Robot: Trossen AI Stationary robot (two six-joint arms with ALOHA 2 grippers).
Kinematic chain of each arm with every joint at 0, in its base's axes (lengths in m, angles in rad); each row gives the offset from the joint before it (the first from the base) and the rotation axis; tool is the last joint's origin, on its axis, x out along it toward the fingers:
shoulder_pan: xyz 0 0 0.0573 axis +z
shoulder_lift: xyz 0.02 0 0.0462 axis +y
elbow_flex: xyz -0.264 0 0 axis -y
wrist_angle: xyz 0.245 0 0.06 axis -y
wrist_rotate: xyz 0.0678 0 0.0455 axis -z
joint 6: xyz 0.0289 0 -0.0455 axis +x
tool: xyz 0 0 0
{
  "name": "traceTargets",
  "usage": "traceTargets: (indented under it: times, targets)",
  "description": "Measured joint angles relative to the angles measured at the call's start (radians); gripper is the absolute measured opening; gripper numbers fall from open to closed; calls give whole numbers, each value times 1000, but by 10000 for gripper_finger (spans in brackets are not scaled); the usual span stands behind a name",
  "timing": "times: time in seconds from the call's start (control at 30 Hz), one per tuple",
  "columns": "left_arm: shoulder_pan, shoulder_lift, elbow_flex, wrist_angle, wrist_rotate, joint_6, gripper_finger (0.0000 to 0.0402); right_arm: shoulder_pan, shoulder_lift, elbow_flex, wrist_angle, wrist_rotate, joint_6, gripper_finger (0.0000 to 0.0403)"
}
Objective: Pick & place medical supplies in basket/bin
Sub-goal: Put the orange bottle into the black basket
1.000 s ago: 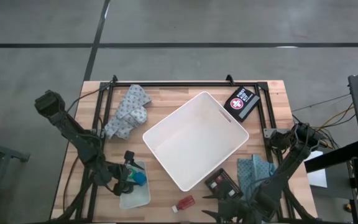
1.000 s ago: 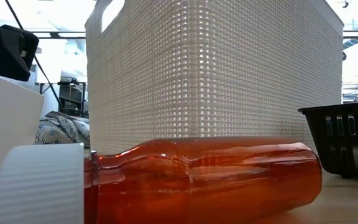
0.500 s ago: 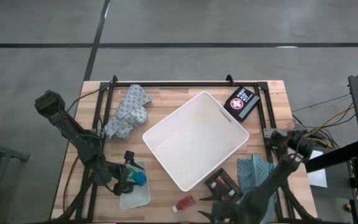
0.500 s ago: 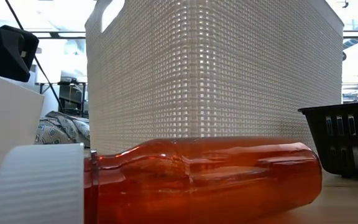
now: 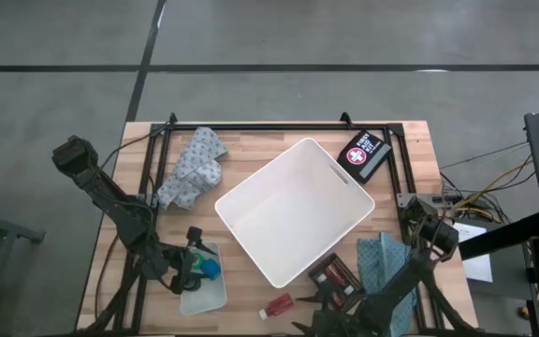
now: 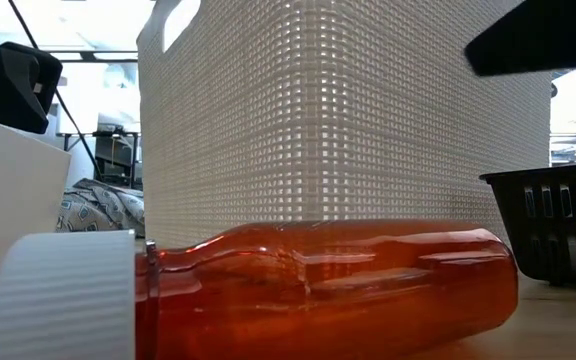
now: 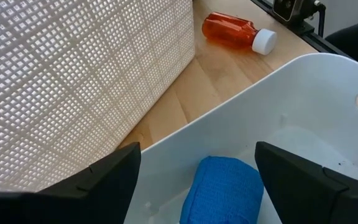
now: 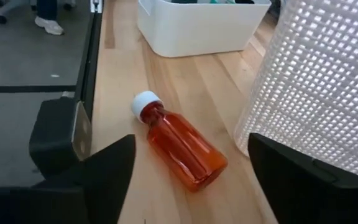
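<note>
Right gripper (image 8: 188,186) low at the table's front edge, fingers (image 8: 92,180) spread wide, nothing between them; orange bottle (image 8: 179,147) lies on its side just ahead, white cap on, untouched. Left gripper (image 7: 194,186) near the front-left corner, fingers apart over the small tray (image 7: 303,118), above a blue roll (image 7: 222,190), not gripping. Bin (image 5: 294,211) mid-table, set diagonally. Dark case (image 5: 364,153) at back-right corner; patterned cloth (image 5: 192,167) back-left.

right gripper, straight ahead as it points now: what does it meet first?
Probably the orange bottle, lying on the table between the open right gripper fingers' line of sight. Depth is unclear; the white bin sits just beside that path.
</note>
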Motion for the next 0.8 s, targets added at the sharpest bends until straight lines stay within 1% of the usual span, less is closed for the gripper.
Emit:
traceTargets:
  times: [0.13, 0.27, 0.8]
  targets:
    - [0, 0, 0, -3, 0, 0, 322, -12, 21, 0, 55, 0, 41, 340]
    - [0, 0, 0, -4, 0, 0, 322, -27, 36, 0, 67, -3, 61, 359]
    - [0, 0, 0, -6, 0, 0, 322, -69, 108, -1, 85, -94, 54, 354]
